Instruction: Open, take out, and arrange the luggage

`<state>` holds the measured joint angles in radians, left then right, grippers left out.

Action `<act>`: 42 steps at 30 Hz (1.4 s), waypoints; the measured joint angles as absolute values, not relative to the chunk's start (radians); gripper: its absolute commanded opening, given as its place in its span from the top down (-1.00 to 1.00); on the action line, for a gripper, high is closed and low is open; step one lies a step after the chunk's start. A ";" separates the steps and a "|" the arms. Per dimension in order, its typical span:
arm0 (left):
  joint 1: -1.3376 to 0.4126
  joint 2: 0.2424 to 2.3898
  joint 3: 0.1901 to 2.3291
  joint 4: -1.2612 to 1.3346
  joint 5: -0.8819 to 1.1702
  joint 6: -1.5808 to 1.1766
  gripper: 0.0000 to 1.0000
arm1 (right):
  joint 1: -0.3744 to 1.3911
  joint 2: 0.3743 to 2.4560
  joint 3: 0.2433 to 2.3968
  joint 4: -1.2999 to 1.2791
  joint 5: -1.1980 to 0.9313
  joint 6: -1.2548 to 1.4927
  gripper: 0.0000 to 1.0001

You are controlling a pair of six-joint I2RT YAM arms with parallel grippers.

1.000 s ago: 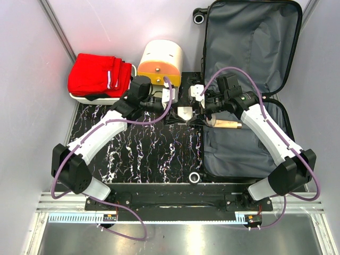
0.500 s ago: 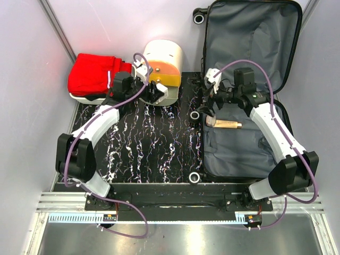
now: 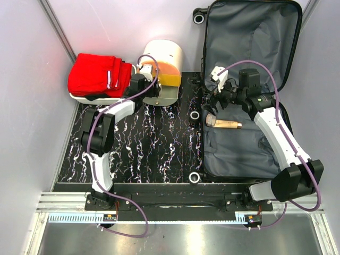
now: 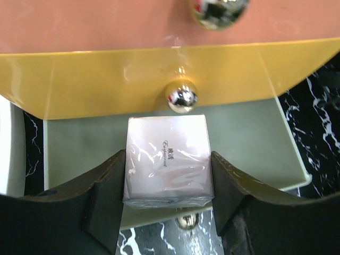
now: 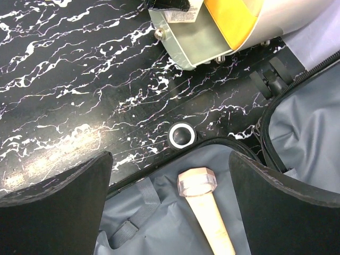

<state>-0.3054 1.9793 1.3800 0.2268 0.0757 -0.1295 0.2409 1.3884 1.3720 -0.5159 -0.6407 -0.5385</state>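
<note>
The luggage [image 3: 239, 151] lies open on the right, lid propped up at the back, grey lining [image 5: 159, 223] showing. A beige tube [image 3: 226, 124] with a clear cap [image 5: 197, 182] rests inside near its left rim. My right gripper [image 3: 212, 103] hovers just above that tube, open [image 5: 170, 164], nothing between its fingers. My left gripper [image 3: 151, 90] is shut on a small white plastic-wrapped box [image 4: 167, 162], both fingers pressed to its sides. It holds the box over the pulled-out drawer [image 4: 255, 138] of the cream-and-orange cylindrical box [image 3: 162, 56].
Folded red clothes [image 3: 98, 74] sit on a white tray [image 3: 90, 99] at the back left. Luggage wheels [image 3: 195, 115] stick out onto the black marbled tabletop [image 3: 154, 149]. Metal knobs [image 4: 181, 97] stud the cylinder's front. Walls close in on both sides.
The two grippers met at the table's middle around the white box. The right one let go and opened wide over the luggage. The left carried the box back to the drawer.
</note>
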 measured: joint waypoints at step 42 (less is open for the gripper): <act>-0.255 1.719 1.154 0.180 0.113 -0.256 0.33 | 0.237 1.391 1.333 -0.521 -0.606 -0.527 -0.99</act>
